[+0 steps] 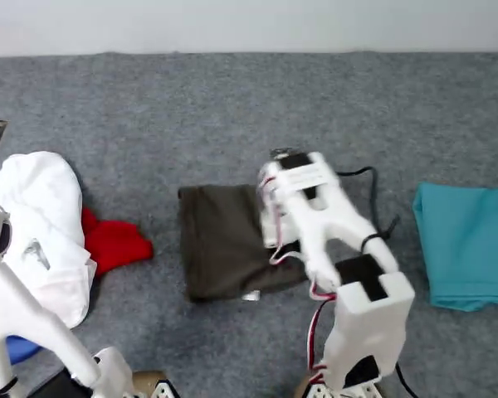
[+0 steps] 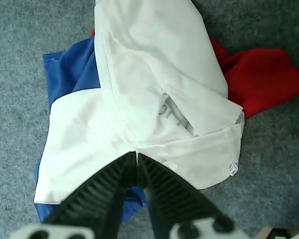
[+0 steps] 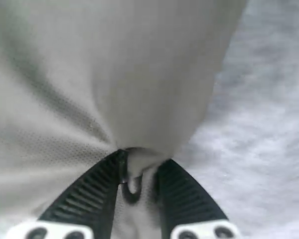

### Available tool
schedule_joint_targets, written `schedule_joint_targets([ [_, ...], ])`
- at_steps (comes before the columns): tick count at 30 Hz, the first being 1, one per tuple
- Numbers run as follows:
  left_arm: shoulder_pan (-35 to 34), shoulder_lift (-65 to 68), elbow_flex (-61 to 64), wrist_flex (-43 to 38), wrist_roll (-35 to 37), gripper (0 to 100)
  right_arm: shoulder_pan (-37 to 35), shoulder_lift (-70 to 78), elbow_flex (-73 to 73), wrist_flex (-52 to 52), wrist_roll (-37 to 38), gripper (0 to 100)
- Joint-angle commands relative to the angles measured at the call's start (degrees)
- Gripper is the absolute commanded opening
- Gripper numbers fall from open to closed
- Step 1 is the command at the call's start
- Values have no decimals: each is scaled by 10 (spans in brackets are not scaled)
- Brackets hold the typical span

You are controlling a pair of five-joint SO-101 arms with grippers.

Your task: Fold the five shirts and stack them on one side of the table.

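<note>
near left: left fingers (image 2: 114, 184) hung nearly closed, empty, over crumpled white cotton shirt (image 2: 139, 99) atop blue shirt (image 2: 70, 74) and red shirt (image 1: 112, 240) | centre: right fingers (image 3: 89, 194) pinched dark olive-brown shirt (image 1: 224, 240) by its right edge; fold wanted a low, square carry leftward | right: folded teal shirt (image 1: 469, 245)

Legible text, numbers or signs: none. Item, white shirt (image 2: 139, 89): it bears a grey print (image 2: 177, 117), partly tucked under a fold and not readable, and a white tag (image 2: 232, 168) at the hem with marks too small to read. Item, dark olive shirt (image 1: 224, 240): white label (image 1: 250, 296) at one edge, unreadable.
</note>
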Motion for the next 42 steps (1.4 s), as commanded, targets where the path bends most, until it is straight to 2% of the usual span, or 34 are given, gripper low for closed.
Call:
schedule_joint_targets([
  [1, 0, -20, -6, 11, -1, 17, 87, 0, -80, 40, 189, 9],
  [6, 0, -20, -6, 11, -2, 17, 167, 1, -206, 38, 566, 9],
  [9, 0, -19, -6, 11, -2, 17, 172, 6, -248, 38, 718, 9],
  [12, 0, -17, -6, 11, -2, 17, 161, 31, -259, 36, 774, 9],
  [17, 0, -16, -3, 11, -2, 17, 153, 58, -275, -43, 765, 20],
  [19, 0, -16, -3, 10, -2, 17, 153, 47, -303, -40, 709, 76],
  [24, 0, -16, -3, 9, -21, 17, 169, 26, -360, -11, 490, 270],
  [30, 0, -16, -3, 9, -22, 17, 159, 17, -396, 44, 229, 281],
  [35, 0, -16, -3, 9, -22, 17, 120, 17, -398, 136, -8, 284],
  [38, 0, -16, -4, 9, -22, 17, 93, 16, -398, 177, -101, 304],
  [42, 0, -16, -4, 10, -22, 17, 81, 16, -394, 183, -178, 428],
])
